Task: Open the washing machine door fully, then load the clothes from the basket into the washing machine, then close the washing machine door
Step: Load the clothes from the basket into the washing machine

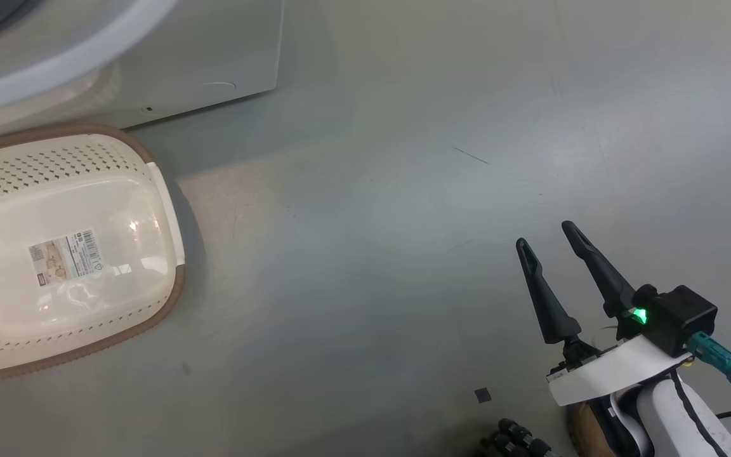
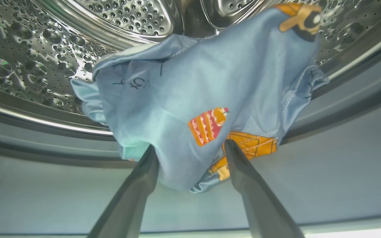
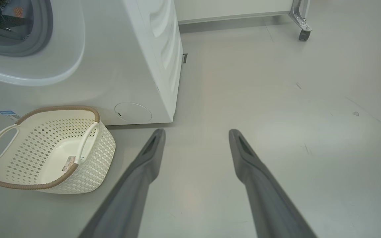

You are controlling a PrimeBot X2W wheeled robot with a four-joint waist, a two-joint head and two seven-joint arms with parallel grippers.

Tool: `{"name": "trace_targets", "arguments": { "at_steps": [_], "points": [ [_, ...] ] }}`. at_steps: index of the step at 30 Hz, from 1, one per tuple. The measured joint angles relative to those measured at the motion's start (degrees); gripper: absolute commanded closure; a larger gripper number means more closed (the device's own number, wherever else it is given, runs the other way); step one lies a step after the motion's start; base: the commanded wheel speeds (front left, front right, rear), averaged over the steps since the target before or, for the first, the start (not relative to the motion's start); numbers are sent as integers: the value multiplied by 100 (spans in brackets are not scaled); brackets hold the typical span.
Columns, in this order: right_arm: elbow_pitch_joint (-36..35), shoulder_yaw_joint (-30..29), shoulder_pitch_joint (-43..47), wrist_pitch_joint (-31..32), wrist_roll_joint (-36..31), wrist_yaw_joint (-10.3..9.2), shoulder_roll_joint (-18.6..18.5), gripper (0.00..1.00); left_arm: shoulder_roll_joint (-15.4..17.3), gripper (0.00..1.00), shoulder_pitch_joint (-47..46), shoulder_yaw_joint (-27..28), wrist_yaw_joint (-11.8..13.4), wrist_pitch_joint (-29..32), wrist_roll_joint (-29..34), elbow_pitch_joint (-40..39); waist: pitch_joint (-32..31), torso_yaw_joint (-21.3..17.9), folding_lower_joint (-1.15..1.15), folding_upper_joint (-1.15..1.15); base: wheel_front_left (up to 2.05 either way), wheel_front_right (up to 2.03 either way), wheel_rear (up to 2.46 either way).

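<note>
The clothes [image 2: 190, 76] sag across the steel drum [image 2: 28, 49] lip between the left gripper's [image 2: 190, 144] spread jaws. Best push them deeper so no hem catches the door. The right gripper [image 1: 544, 235] hovers over the floor, jaws apart.

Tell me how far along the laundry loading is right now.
Done: the basket is empty, just a sticker on its bottom, and the clothes lie at the mouth of the drum. In hand: the left gripper is open, fingers either side of the fabric, whose lower edge seems to overlap the grey seal. Left: probably nudging it deeper, then closing the door. The right gripper is open over the floor.
</note>
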Motion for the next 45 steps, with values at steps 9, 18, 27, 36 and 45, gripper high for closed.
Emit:
{"name": "trace_targets", "arguments": {
  "at_steps": [9, 18, 27, 36, 45],
  "points": [
    [-34, 18, 0, 0, 1, 0, 34, 0, 11, 60, -131, -32, 0, -89, 30, 159, 81, -79, 0, 0, 0, 0, 0],
    [-42, -2, -1, 0, 1, 0, 38, 0, 13, 100, -208, 11, 53, -370, 26, 233, 115, -99, 0, 0, 0, 0, 0],
    [-68, 254, -17, 0, 11, 0, 99, 0, 155, 100, -623, 531, 158, -969, -249, 3, 168, -185, 0, 0, 0, 0, 0],
    [-80, 438, -21, 0, 115, 0, 189, 0, 298, 100, -1020, 1132, 203, -1582, -645, -216, 285, -428, 0, 0, 0, 0, 0],
    [-85, 624, -43, 0, 223, 0, 272, 0, 466, 100, -1177, 1307, 245, -1766, -732, -169, 470, -747, 0, 0, 0, 0, 0]
  ]
}}
